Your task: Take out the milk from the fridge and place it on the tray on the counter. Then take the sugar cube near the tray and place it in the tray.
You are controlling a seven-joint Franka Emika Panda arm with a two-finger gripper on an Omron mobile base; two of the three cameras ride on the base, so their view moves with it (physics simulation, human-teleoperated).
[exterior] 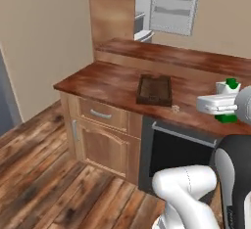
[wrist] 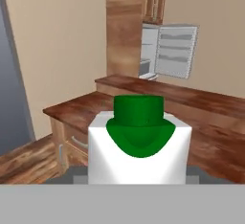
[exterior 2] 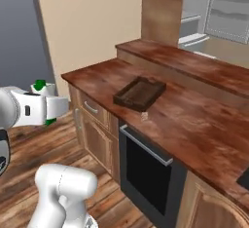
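Carrying the milk (wrist: 139, 146) clamped in our gripper (exterior: 223, 104), we should keep it upright and lower it squarely inside the tray (exterior: 155, 89).

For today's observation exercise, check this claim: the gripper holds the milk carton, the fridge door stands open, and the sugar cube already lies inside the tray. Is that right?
Not quite. The sugar cube is not inside the tray; it lies on the counter just beside it, as the right base view shows. The rest holds: the gripper holds the milk, and the fridge door stands open.
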